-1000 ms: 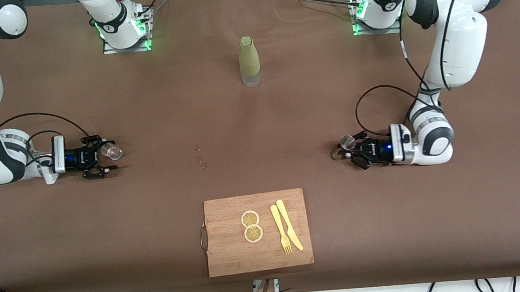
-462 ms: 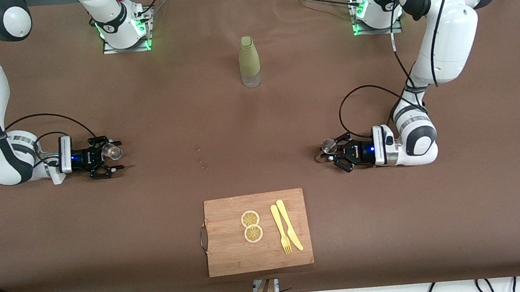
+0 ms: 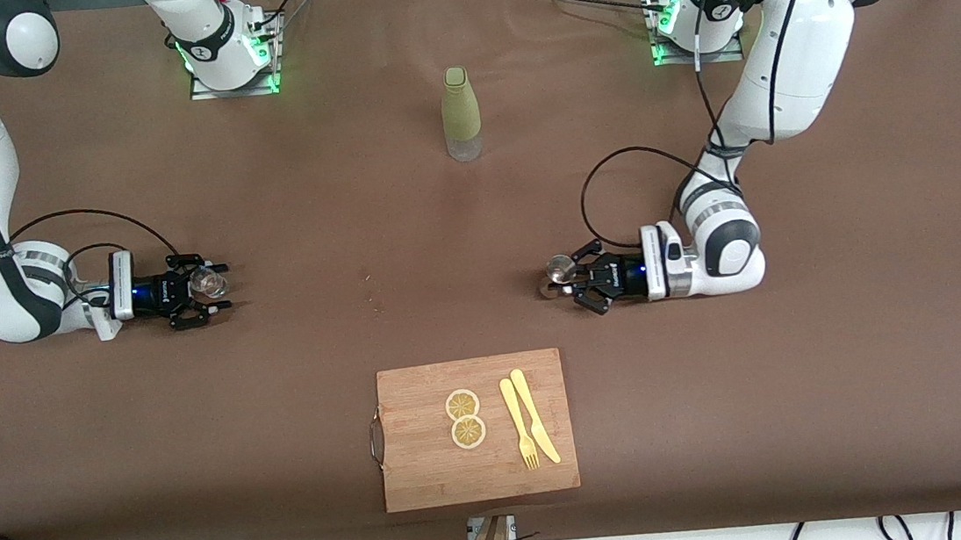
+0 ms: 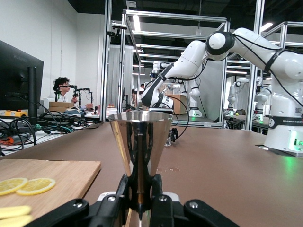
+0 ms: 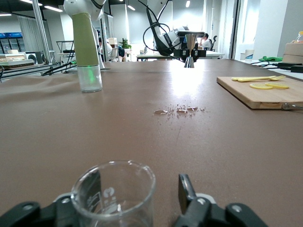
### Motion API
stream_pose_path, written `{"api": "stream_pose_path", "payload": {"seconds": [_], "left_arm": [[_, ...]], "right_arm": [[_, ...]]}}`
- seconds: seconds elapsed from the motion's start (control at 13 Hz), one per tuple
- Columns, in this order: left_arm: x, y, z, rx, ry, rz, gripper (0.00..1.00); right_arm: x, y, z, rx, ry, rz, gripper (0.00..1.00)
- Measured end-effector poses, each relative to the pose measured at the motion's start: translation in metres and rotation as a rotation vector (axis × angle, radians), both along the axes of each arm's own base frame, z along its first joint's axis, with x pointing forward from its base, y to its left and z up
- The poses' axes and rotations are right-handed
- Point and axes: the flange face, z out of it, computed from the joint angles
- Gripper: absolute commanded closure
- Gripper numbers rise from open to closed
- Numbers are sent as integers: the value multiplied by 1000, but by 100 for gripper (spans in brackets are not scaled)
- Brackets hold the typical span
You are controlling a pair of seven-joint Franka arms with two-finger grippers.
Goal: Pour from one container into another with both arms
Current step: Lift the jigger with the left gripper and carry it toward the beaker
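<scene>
My left gripper (image 3: 568, 277) is moving above the brown tablecloth (image 3: 353, 229) at the left arm's end, its fingers closed on the waist of a polished steel jigger (image 4: 140, 151), an hourglass cone whose lower half is hidden between the jaws in the left wrist view. My right gripper (image 3: 209, 289) is low at the right arm's end with a small clear glass beaker (image 5: 114, 194) between its fingers, the beaker's base cut off in the right wrist view, and I cannot tell whether the pads actually press the glass. Between the two, farther from the front camera, stands a matte olive bottle (image 3: 460, 113) with a clear base; nearer it lies a bamboo cutting board (image 3: 430, 478) with two lemon slices (image 3: 465, 418) and a yellow fork and knife (image 3: 529, 428), and a few shiny droplets (image 5: 179, 111) sit mid-table.
</scene>
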Motion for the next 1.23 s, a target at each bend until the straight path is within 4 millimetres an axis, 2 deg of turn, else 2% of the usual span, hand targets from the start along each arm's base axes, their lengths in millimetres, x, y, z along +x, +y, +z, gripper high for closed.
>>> {"api": "stream_pose_path", "payload": {"seconds": [0.08, 0.15, 0.38, 0.69, 0.92, 1.23], "left_arm": [[-3, -13, 0, -3, 9, 16, 100], [-6, -27, -1, -1, 18, 32, 100], [-19, -68, -2, 31, 46, 62, 100], [-29, -101, 1, 59, 55, 83, 100], [-35, -119, 2, 77, 59, 99, 100], [-46, -136, 0, 80, 72, 94, 100]], "right_arm": [[0, 0, 0, 0, 0, 0, 47], [0, 0, 0, 0, 0, 0, 48], [0, 0, 0, 1, 0, 0, 65], [0, 0, 0, 1, 0, 0, 77], [0, 2, 0, 0, -1, 3, 79], [12, 22, 14, -9, -21, 42, 79]]}}
